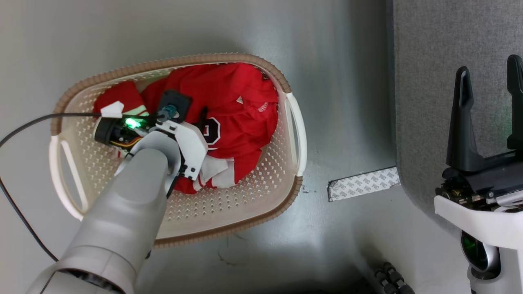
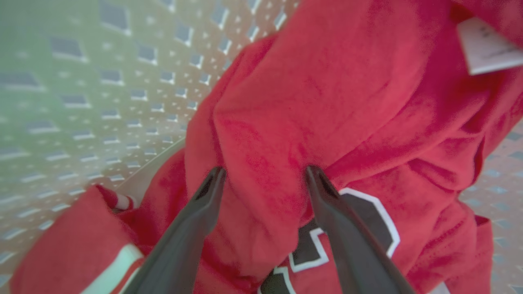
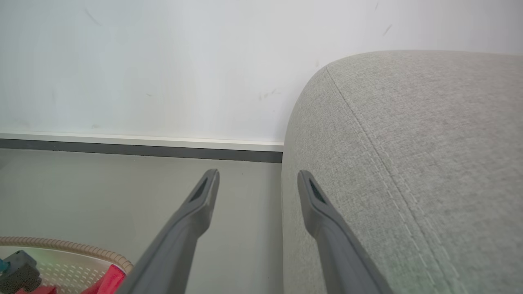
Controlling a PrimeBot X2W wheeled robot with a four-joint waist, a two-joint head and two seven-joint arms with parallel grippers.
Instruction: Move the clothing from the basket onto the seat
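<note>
In the basket point(image 2: 81, 81), clothing point(image 2: 265, 134) bulges between the left fingers point(image 2: 192, 228).

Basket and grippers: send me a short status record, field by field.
clothing: red heap lying inside the basket
seat: no clothing on the part in view
left gripper: open, down in the basket, fingers astride a fold of the clothing
right gripper: open, empty, by the corner of the seat
task: no garment on the seat yet
</note>
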